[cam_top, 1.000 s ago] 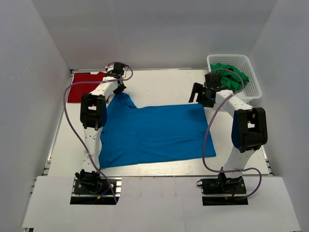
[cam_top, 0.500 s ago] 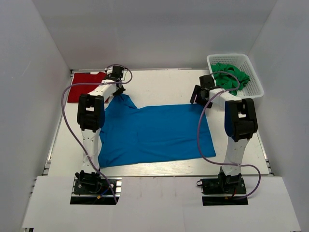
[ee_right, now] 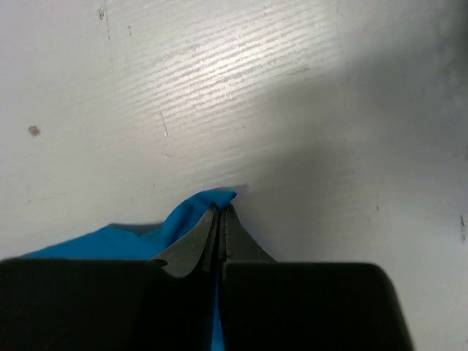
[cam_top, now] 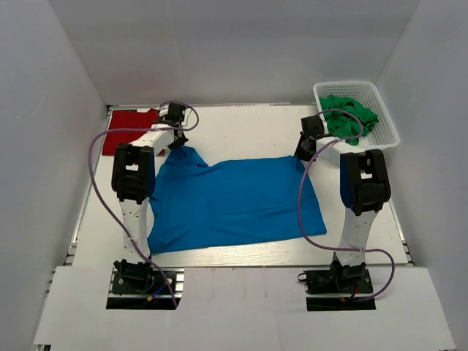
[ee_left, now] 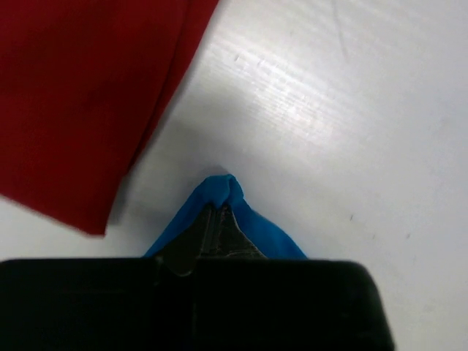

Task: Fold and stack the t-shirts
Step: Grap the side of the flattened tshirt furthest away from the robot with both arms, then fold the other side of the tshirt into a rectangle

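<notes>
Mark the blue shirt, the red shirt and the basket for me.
blue shirt [cam_top: 234,201], top view, middle of the cloth.
red shirt [cam_top: 121,135], top view, middle of its visible part.
basket [cam_top: 389,121], top view, right wall.

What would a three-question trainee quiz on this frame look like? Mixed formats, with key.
1. True or false: the left gripper and the right gripper are each shut on a far corner of the blue t-shirt.
2. Fill in: the white basket holds ___ cloth.
3. Where does the red t-shirt lie? A: on top of the blue t-shirt. B: at the far-left corner of the table. C: at the near edge, between the arm bases.

Key: 1 true; 2 green; 3 B.
</notes>
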You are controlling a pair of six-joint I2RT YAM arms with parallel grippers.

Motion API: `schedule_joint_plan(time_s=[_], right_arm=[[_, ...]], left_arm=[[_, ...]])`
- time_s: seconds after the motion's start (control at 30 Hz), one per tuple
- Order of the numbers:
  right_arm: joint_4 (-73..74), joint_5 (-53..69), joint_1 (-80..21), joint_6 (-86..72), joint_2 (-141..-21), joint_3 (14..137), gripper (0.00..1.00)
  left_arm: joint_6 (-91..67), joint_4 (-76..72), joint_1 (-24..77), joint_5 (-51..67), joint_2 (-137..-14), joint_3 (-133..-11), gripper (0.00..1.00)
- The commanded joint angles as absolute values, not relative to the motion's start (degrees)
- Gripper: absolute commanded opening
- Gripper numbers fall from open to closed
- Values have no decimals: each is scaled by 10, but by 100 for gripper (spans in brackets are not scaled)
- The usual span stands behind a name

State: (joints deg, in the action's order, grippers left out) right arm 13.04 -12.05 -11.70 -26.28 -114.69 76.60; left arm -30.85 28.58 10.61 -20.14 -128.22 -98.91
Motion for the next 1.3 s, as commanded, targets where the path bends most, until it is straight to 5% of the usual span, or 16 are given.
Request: schedule_joint_plan(time_s=[0.0, 0.67, 1.0, 1.27], right_arm=[[106, -149, -122, -250, -1092, 748, 0], [25, -143, -127, -221, -814, 495, 0], [26, -142, -124, -232, -782, 458, 0], [36, -162, -124, -244, -767, 432, 0]], left_arm=[[-315, 282, 103, -207, -1173, -948, 0], [-487, 356, 113, -93, -622, -448, 0], [-549, 539, 119, 7, -391, -349, 0], [-589, 663, 120, 15, -378, -363, 0]])
